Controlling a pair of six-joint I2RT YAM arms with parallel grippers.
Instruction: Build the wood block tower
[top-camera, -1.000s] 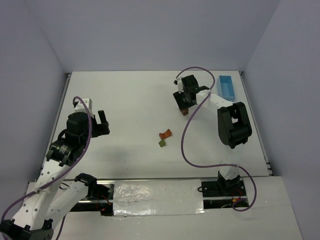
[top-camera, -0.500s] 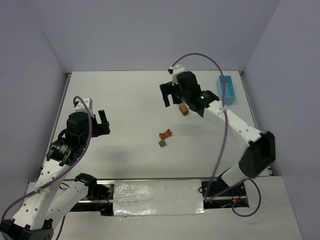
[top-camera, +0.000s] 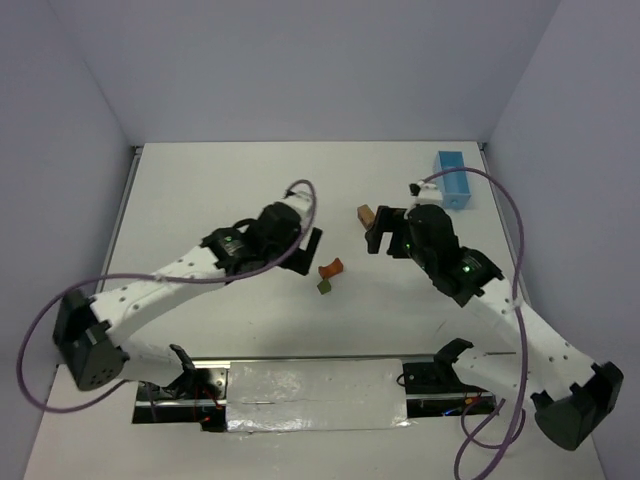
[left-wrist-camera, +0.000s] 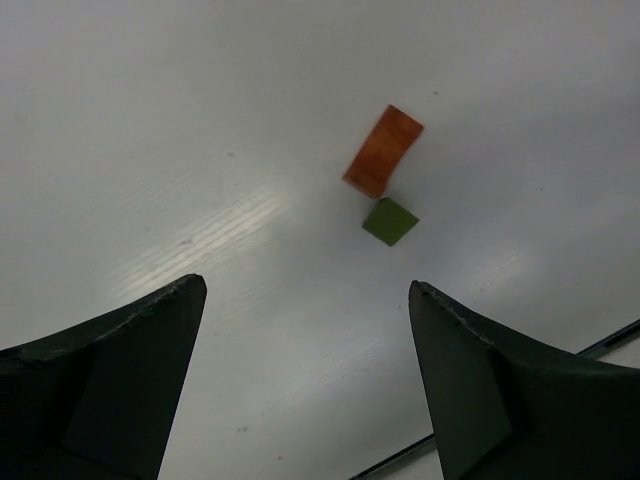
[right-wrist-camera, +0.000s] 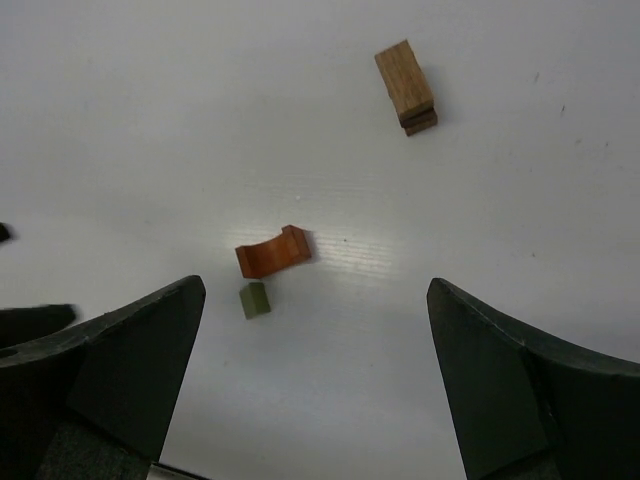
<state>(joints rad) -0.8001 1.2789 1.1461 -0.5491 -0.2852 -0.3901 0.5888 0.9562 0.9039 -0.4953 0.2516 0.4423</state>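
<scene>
Both grippers hung over the white table (top-camera: 200, 190) with nothing in them. The left gripper (left-wrist-camera: 303, 290) had its jaws released and spread wide, the two dark fingers (left-wrist-camera: 120, 370) framing bare table. Ahead of that gap, toward the right finger's side, lay the orange block (left-wrist-camera: 383, 150), and just beside its near end, closer to the jaws, the green block (left-wrist-camera: 390, 221); whether the two touched could not be told. The right gripper (right-wrist-camera: 312, 290) also had its jaws wide and empty. Ahead of them, toward the left finger, lay the same orange block (right-wrist-camera: 273, 252), curved like a small arch, with the green block (right-wrist-camera: 254, 299) just below it, nearer the jaws. Farther ahead, toward the right finger, stood the tower (right-wrist-camera: 405, 85), only two pieces high: a tan block with a brown block (right-wrist-camera: 422, 123) showing under its near end. From the top view, the left gripper (top-camera: 305, 250) sat just left of the orange block (top-camera: 331, 267) and green block (top-camera: 324, 287), while the right gripper (top-camera: 378, 228) hovered just beside the tower (top-camera: 366, 214). The tray (top-camera: 451, 178) lay well behind the right jaws, at the table's far right.
</scene>
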